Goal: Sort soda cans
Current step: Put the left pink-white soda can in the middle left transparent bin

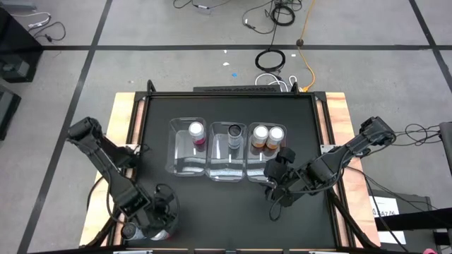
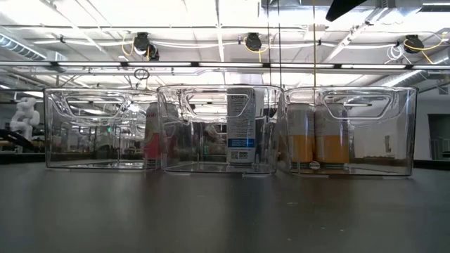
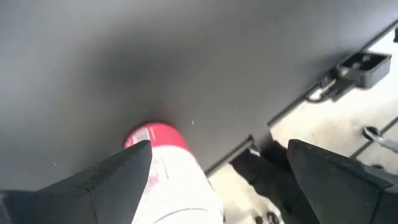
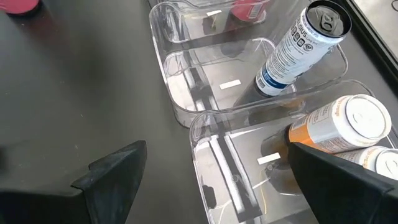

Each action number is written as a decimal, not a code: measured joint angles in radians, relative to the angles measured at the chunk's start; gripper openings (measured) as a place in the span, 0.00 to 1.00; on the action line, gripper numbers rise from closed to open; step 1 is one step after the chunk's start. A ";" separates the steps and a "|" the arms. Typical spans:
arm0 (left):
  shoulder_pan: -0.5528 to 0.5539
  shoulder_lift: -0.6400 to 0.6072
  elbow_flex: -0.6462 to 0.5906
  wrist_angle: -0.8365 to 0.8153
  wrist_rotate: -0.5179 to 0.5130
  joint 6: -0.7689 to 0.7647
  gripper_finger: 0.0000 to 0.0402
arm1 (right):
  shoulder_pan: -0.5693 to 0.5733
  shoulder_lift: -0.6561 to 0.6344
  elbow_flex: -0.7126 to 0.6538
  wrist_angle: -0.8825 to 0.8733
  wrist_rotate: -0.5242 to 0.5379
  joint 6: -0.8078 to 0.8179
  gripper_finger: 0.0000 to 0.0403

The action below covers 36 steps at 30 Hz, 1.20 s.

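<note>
- The left gripper [image 3: 211, 180], fingers spread wide, hangs at the near left corner of the black table [image 1: 226, 204]; a pink-red metal can with a pale body [image 3: 168, 168] stands between its fingers, not pinched.
- The right gripper [image 4: 211, 180], also spread and empty, hovers just before the right clear plastic bin [image 4: 249, 168], which holds two orange cans [image 1: 268, 136].
- A dark grey-silver can [image 4: 298, 46] stands in the middle bin beyond.

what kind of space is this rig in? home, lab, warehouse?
Most likely a robotics lab or workshop. A black table stands on a bare concrete floor with loose cables, and the low view shows long ceiling light strips over an open hall.
</note>
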<state>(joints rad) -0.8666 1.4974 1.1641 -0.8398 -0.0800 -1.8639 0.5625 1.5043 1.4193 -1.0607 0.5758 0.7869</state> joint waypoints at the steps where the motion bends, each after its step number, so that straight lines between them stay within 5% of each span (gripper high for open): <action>1: -0.011 0.010 0.000 0.010 0.006 -0.013 0.96 | 0.000 0.000 0.000 0.000 0.000 0.000 0.95; 25: -0.112 0.076 0.000 0.011 0.247 -0.084 0.96 | 0.000 0.000 0.000 0.018 0.003 0.000 0.95; 36: -0.116 0.076 0.000 -0.064 0.217 -0.010 0.96 | 0.000 0.000 0.000 0.018 0.005 0.001 0.95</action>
<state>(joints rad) -0.9825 1.5734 1.1641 -0.9035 0.1373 -1.8742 0.5621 1.5043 1.4193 -1.0428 0.5808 0.7876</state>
